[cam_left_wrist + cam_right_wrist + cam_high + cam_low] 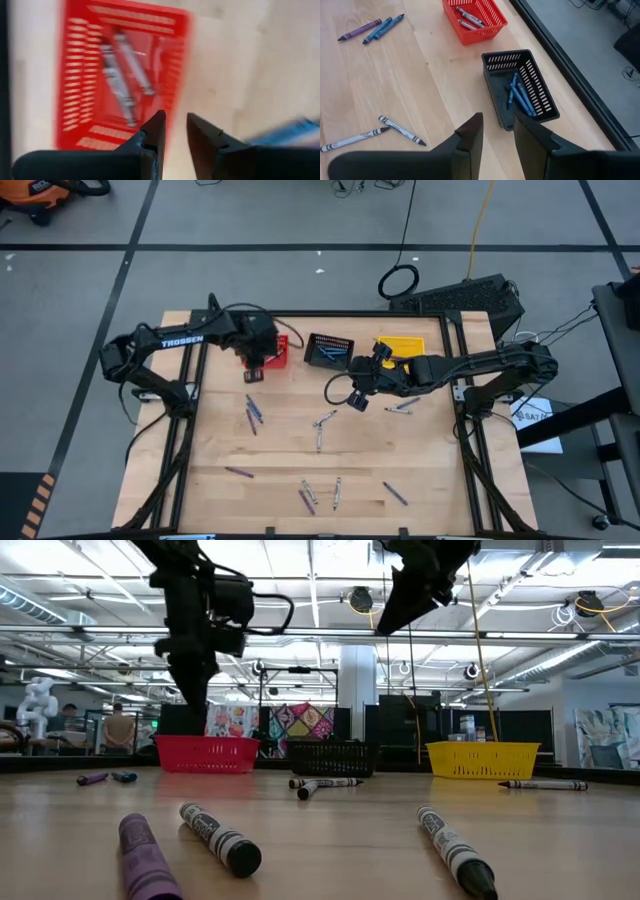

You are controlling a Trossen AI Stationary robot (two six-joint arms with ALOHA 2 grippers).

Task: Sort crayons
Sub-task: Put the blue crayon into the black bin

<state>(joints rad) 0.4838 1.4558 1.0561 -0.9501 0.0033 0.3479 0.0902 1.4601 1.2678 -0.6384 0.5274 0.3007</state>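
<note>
On the table [420, 480], three baskets line the far edge as colour bins: red basket [476, 19] holds grey crayons, black basket [519, 89] blue ones. Left gripper [174, 131] over red, right gripper [497, 131] near black: both slightly parted, empty. Loose crayons [320, 495] remain.

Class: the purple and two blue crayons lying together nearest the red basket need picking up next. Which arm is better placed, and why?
Left. The left gripper, open and empty, hovers by the red basket just above those crayons; the right gripper sits farther off.
</note>
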